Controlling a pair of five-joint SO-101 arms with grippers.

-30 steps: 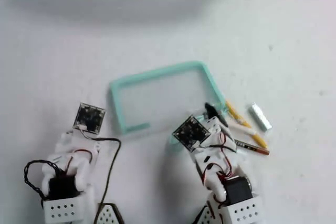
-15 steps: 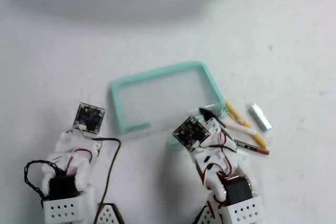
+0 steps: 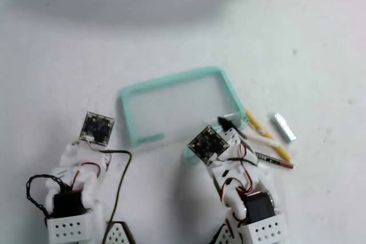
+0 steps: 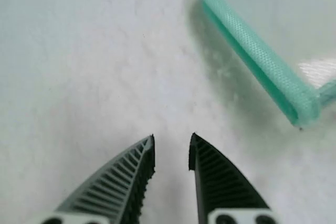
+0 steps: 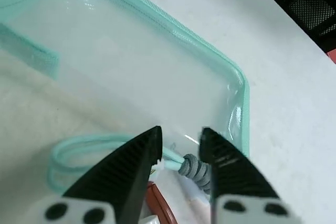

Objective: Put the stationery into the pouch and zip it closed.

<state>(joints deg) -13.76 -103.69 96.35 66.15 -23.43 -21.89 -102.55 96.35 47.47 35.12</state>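
The pouch [image 3: 171, 79] lies just ahead of the right gripper [image 5: 180, 140] (pull cord [image 5: 192, 167] at its tips). Pencils [image 3: 264, 135] lie right of that gripper.

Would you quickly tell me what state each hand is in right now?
Left hand: open, empty, over the table.
Right hand: open, holding nothing, at the zip pull of the pouch.

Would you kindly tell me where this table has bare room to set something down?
Bare: the wide strip of table between the pouch and the far edge, and the patch left of the pouch, beyond the left gripper. Crowded: right of the pouch, where the right gripper, pencils, pen and silver piece cluster.
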